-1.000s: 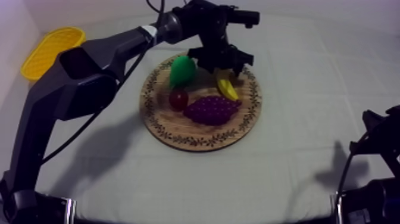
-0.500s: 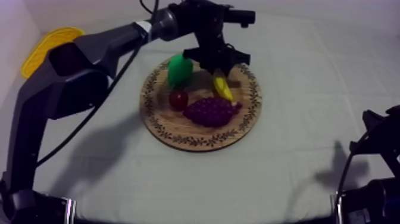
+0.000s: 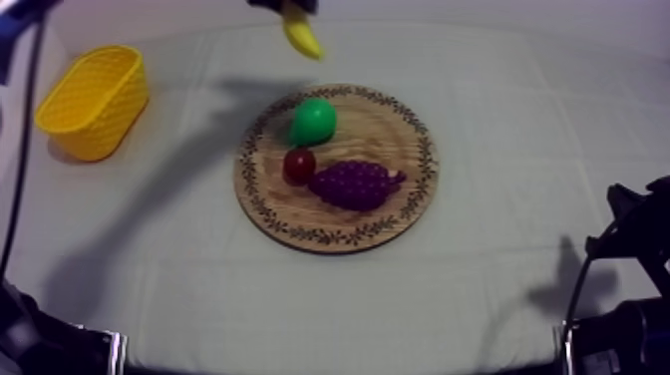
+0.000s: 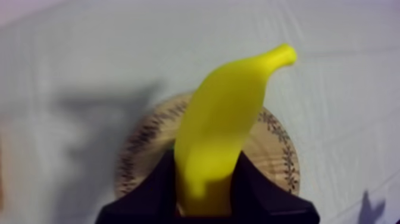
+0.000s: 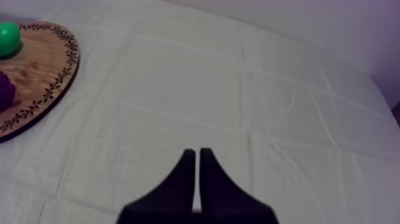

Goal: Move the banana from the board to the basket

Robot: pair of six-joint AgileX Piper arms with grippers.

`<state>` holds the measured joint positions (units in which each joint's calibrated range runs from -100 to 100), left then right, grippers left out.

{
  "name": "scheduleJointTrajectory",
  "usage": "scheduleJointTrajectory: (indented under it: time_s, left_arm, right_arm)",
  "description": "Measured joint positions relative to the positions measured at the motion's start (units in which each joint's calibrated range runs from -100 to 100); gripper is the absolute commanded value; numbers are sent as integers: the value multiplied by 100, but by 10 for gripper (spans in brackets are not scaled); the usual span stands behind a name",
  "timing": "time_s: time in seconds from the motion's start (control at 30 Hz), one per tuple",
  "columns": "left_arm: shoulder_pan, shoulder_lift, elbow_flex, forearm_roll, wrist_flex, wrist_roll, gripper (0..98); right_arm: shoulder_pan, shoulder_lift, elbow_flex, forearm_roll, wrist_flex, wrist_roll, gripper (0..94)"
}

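The banana is off the board and in the air, pinched by the left jaws. In the left wrist view the two black fingers clamp one end of it, and the rest juts straight out from them, long axis in line with the jaws, free tip curling away. Seen from above, it hangs beyond the board's far rim, over the far part of the counter, slanting slightly.

What the coming move turns on is where the basket lies. It sits at the counter's left side, mouth up, well apart from the banana, with bare cloth between the two. So the carry runs leftward and a little nearer to the camera. The basket is oblong, and the banana, gripped by its end, would need to go in tip first or roughly along the basket's length to clear the rim.

The left arm holds the fruit and is on the basket's side. The right jaws are pressed together into a narrow wedge on nothing, high over the cloth at the near right, far from the basket.

The pear, the small red fruit and the grapes lie on the board, out of that path.
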<state>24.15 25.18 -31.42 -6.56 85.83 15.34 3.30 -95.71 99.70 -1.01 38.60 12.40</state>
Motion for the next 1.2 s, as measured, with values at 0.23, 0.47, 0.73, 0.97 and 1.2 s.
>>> scheduleJointTrajectory:
  time_s: [0.23, 0.47, 0.73, 0.97, 1.2]
  left_arm:
    - [-774, -1202, 601, -330, -205, -317, 120]
    - [-1720, -1255, 1237, -355, -888, -672, 124]
    - [-2586, -742, 1606, -337, -1508, -925, 117]
    - [-3085, -183, 1612, -213, -1740, -1117, 172]
    - [-3410, -75, 1990, -75, -2026, -1339, 214]
  right_arm:
    - [0, 0, 0, 0, -5, 0, 6]
    - [0, 0, 0, 0, -5, 0, 6]
    - [0, 0, 0, 0, -5, 0, 6]
    - [0, 0, 0, 0, -5, 0, 6]
    - [0, 0, 0, 0, -5, 0, 6]
